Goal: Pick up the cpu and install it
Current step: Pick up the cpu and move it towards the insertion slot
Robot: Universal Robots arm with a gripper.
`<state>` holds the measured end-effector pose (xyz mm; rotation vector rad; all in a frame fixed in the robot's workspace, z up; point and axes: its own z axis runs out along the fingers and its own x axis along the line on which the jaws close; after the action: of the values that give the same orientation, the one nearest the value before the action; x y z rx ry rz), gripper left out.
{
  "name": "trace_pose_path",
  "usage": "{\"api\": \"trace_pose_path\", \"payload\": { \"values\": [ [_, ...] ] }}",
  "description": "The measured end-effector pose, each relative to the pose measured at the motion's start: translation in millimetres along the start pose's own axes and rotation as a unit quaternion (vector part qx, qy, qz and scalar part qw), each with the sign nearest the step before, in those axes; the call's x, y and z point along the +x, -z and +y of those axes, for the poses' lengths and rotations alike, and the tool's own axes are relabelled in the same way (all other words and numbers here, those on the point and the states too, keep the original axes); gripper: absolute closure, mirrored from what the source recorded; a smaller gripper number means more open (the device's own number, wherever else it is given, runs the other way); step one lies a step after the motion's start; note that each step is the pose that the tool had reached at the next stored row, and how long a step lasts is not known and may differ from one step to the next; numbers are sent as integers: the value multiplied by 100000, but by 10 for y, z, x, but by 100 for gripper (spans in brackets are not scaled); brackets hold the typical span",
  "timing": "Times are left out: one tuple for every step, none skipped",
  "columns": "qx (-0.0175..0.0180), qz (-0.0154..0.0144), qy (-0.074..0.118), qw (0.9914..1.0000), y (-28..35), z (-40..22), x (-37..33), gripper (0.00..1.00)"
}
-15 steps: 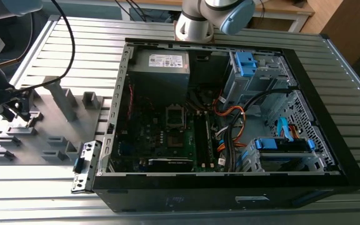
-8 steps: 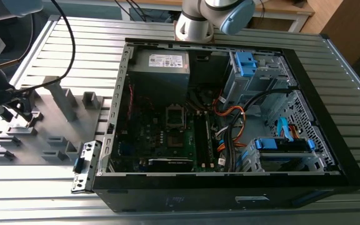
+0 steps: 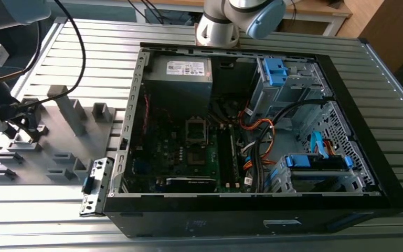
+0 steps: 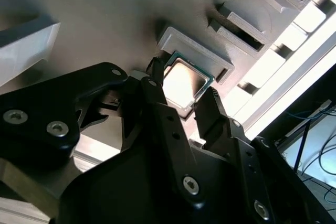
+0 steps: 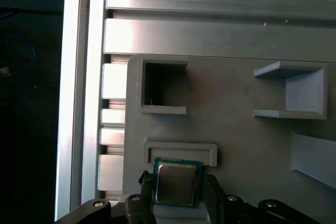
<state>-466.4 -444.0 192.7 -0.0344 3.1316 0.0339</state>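
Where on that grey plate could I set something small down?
Bare plate lies between the open square pocket and the U-shaped bracket. It is crowded around the cpu, where the claw sits.

The cpu (image 5: 176, 183) is showing a pale silvery top rimmed in green. The tool (image 4: 182, 97) is looking matte black, the fixture plate (image 5: 236, 140) plain grey, and the surface (image 3: 398, 105) is gleaming in ribbed silver stripes.

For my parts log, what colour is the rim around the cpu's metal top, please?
Green; the cpu shows it best in the second wrist view.
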Motion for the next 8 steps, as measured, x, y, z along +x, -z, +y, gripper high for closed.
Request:
{"api": "trace_pose_path", "payload": {
  "values": [
    [15, 12, 0, 100000, 0, 0, 0, 49],
    [22, 8, -1, 100000, -3, 0, 0, 49],
    [22, -10, 0, 100000, -9, 0, 0, 49],
    [41, -16, 1, 100000, -16, 0, 0, 49],
    [71, -13, 0, 100000, -21, 1, 0, 49],
    [109, -6, -3, 100000, -25, 1, 1, 49],
    [140, 8, -2, 100000, -26, 1, 2, 49],
    [142, 8, 0, 100000, -26, 1, 2, 49]
  ]
}}
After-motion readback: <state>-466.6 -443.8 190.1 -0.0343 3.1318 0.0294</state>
